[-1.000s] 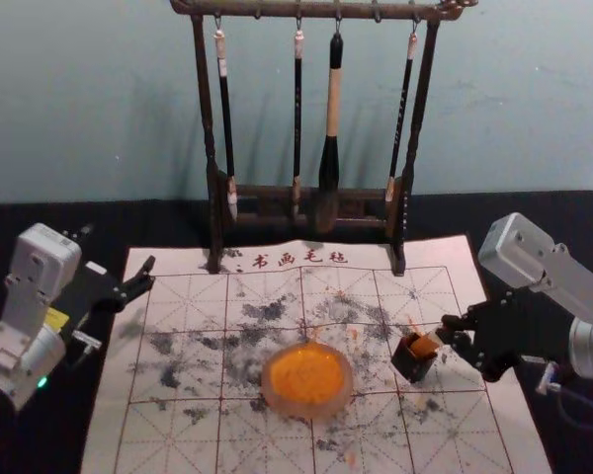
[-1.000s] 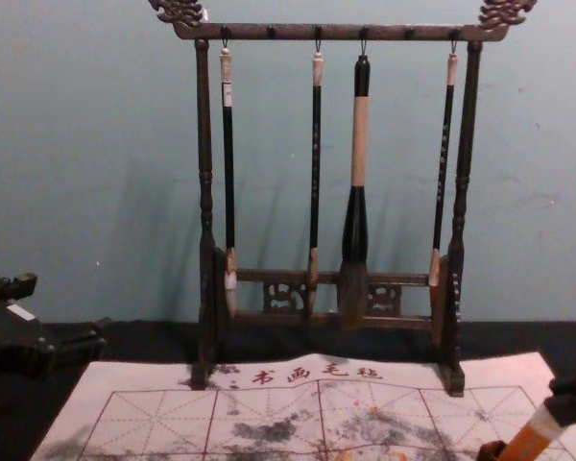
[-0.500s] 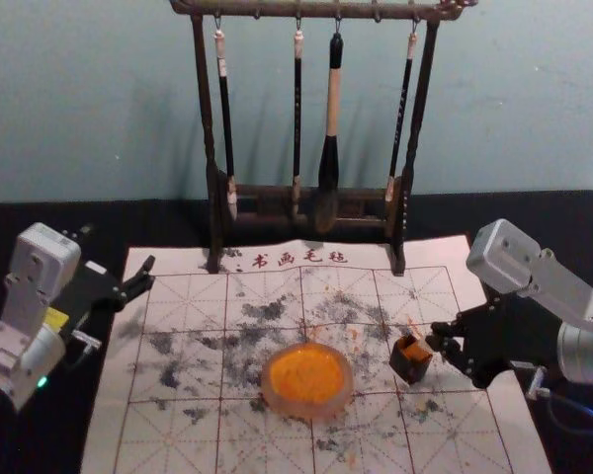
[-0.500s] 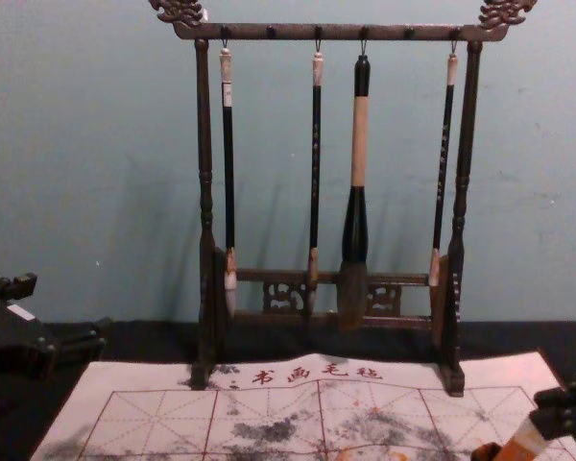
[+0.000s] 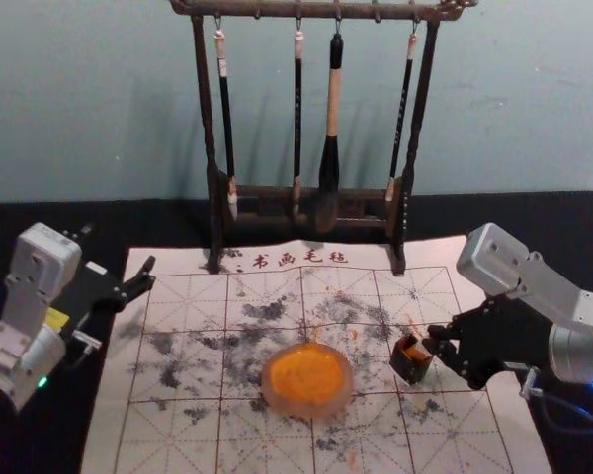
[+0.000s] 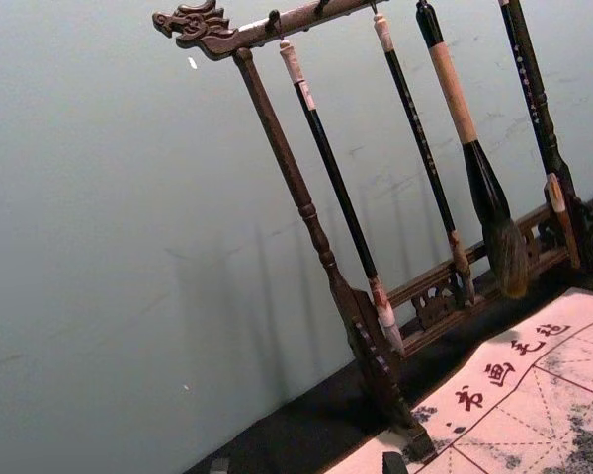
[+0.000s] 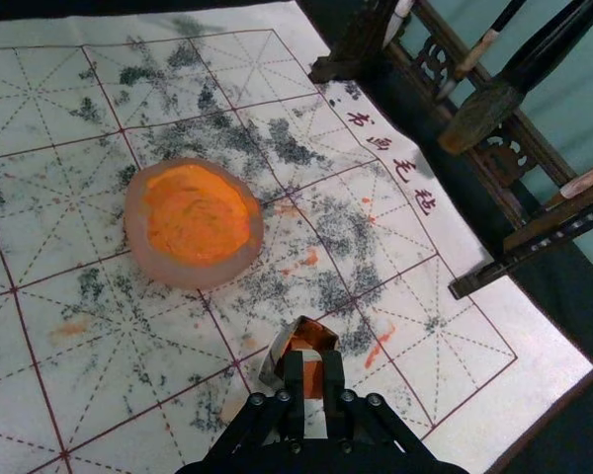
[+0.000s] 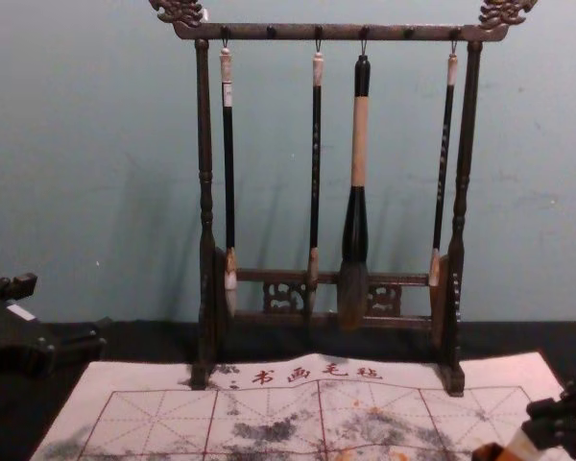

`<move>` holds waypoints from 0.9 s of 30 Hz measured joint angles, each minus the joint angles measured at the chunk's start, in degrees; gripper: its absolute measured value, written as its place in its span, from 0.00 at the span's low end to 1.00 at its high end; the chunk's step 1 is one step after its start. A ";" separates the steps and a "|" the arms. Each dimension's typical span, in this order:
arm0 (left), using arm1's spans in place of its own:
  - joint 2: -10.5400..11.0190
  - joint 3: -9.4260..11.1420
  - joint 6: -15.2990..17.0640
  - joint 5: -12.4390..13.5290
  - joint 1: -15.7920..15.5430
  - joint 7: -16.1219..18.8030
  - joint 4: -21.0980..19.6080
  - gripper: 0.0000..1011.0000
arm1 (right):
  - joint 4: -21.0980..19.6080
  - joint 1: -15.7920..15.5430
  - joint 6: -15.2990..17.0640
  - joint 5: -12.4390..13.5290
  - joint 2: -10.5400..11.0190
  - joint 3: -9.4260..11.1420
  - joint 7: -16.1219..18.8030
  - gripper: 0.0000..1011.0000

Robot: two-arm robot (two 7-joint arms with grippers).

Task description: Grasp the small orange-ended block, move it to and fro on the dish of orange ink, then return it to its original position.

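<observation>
Pinching the block (image 8: 524,445) by its pale end keeps our right gripper (image 5: 436,339) clear of ink, presumably; it's right of the dish (image 5: 311,409), tilted at the small dark holder (image 5: 406,368). Our left gripper (image 5: 119,248), left of the dish, gapes wide, apparently unneeded.

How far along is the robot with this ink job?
Near the end, it seems: the dipping in the dish looks done, since the orange-ended block sits lower in the small box than a moment ago. The right gripper has it in hand there. Left to do: let go and back away.
</observation>
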 joint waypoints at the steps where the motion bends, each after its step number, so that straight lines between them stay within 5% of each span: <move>1: 0.00 0.00 0.00 0.00 0.00 0.00 0.00 0.99 | 0.10 0.07 0.03 -0.07 -0.04 -0.07 0.03 0.08; 27: 0.00 0.00 0.00 0.00 0.00 0.00 0.00 0.99 | 2.37 1.47 0.41 -1.34 -1.30 -1.58 0.70 0.08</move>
